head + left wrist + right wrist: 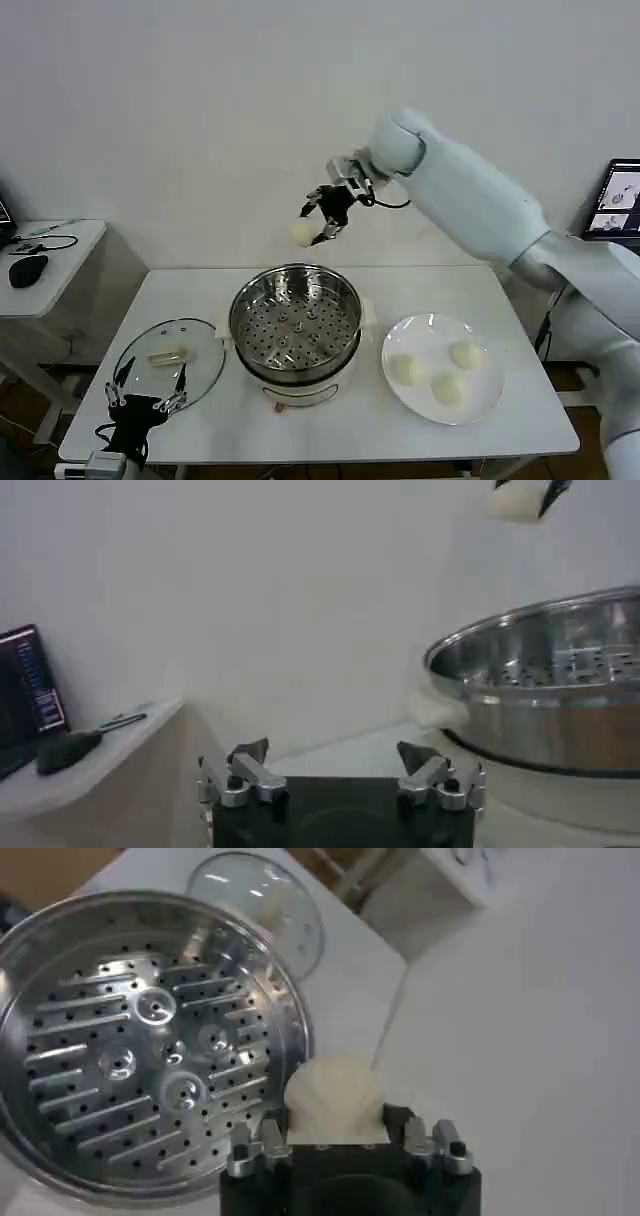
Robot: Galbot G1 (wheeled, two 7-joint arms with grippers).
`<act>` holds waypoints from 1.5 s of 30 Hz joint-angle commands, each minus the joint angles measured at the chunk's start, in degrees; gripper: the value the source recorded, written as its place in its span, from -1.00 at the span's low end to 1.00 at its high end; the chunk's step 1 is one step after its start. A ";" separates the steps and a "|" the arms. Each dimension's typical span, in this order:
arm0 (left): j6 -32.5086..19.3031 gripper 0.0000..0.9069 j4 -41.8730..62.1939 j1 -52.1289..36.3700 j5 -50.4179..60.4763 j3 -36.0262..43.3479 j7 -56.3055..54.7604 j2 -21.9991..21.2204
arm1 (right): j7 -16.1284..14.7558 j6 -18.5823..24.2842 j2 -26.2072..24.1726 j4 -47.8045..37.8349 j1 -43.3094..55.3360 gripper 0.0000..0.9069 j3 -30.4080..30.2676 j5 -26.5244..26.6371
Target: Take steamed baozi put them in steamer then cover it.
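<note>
The right gripper [322, 222] is pinching one soft, squashable baozi [302, 233] by its sides, above the steamer's [296, 322] far rim, while the left gripper [146, 404] is idling with fingers spread beside the cover [170, 360].

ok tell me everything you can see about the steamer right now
The steamer is a round, shiny stainless-steel pot standing upright at the middle of the white table, between the glass lid and the white plate. Inside sits a perforated steel tray, with no bun on it. Small whitish handles stick out at its sides. The right gripper holds a baozi above its far rim.
</note>
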 commanded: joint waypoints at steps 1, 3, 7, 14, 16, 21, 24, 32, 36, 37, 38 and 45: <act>0.11 1.00 0.32 0.10 0.06 -0.23 -0.04 0.40 | -1.48 15.54 3.39 3.29 3.88 0.40 -5.71 -2.48; 0.15 1.00 0.59 -0.25 0.03 -0.55 -0.07 0.33 | -1.23 18.35 2.44 5.72 4.86 0.42 -8.22 -2.63; 0.25 1.00 1.12 -0.72 -0.08 -0.79 -0.10 0.26 | -1.16 22.14 2.21 6.86 5.55 0.42 -11.18 -5.44; 0.39 1.00 1.41 -0.87 -0.31 -0.88 0.12 0.07 | 1.02 26.96 1.68 12.34 2.94 0.42 -12.10 -19.88; 0.39 1.00 1.51 -0.87 -0.47 -0.95 0.14 0.08 | 1.59 27.45 1.39 13.07 2.85 0.42 -13.23 -21.09; 0.38 1.00 2.45 -1.28 -0.59 -0.95 0.06 -0.02 | 4.21 29.84 2.12 11.32 1.61 0.42 -14.64 -28.83; 0.38 1.00 3.03 -1.55 -0.59 -0.87 0.11 0.00 | 4.45 30.27 3.15 10.38 0.69 0.42 -14.69 -28.93; 0.16 1.00 4.17 -2.22 -1.89 -1.32 0.59 0.31 | 6.02 31.21 6.94 2.69 -1.91 0.42 -14.20 -29.12; 0.27 1.00 3.56 -2.62 -2.56 -1.92 1.10 0.70 | 5.84 31.34 8.79 -0.28 -3.61 0.42 -13.68 -29.01; 0.33 1.00 3.27 -2.64 -2.57 -1.95 1.15 0.70 | 5.91 31.38 9.03 -0.82 -3.88 0.42 -13.60 -28.92; 0.37 1.00 3.06 -2.63 -2.57 -1.98 1.19 0.63 | 5.93 31.37 9.23 -1.30 -4.29 0.42 -13.44 -28.94; 0.31 1.00 2.89 -2.00 -2.36 -1.39 1.11 0.06 | 6.34 31.53 10.53 -3.89 -5.45 0.42 -12.80 -29.19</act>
